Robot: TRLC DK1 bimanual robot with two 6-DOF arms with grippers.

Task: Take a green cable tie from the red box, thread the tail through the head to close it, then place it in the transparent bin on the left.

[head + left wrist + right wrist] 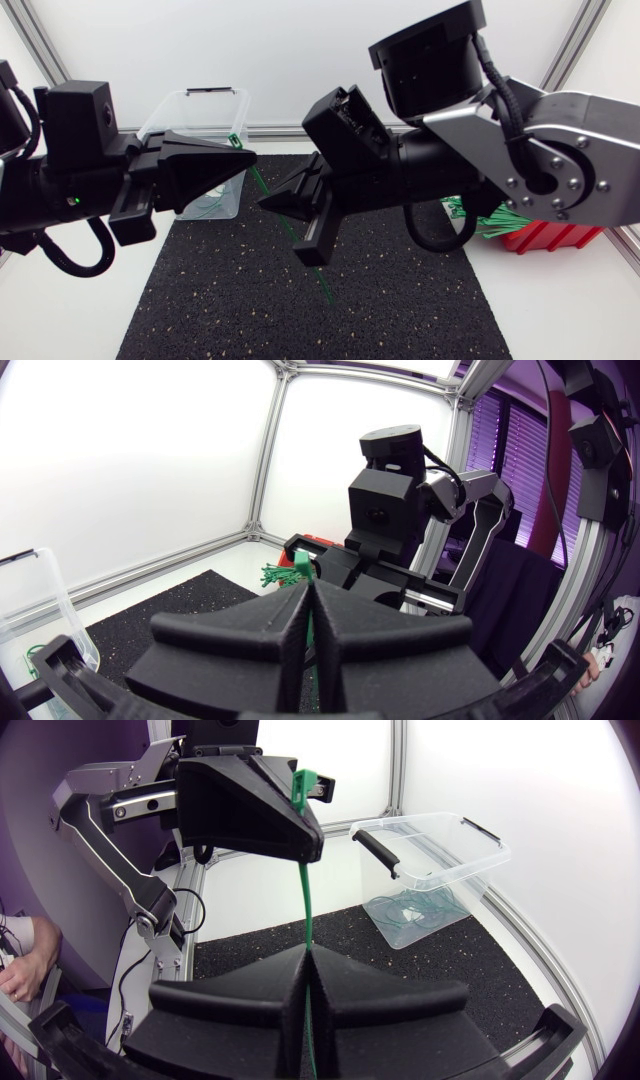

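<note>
My left pincer (246, 157): closed tight on green cable tie (316, 277), upper end.
My right pincer (268, 201): closed tight on it, lower down.

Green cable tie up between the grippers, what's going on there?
Both arms hold one green plastic cable tie above the black speckled mat. The left gripper is shut on its head end, the right gripper on the strap further along; the tail hangs free. It is straight, not yet threaded. The transparent plastic bin behind the left arm holds some green ties.
</note>
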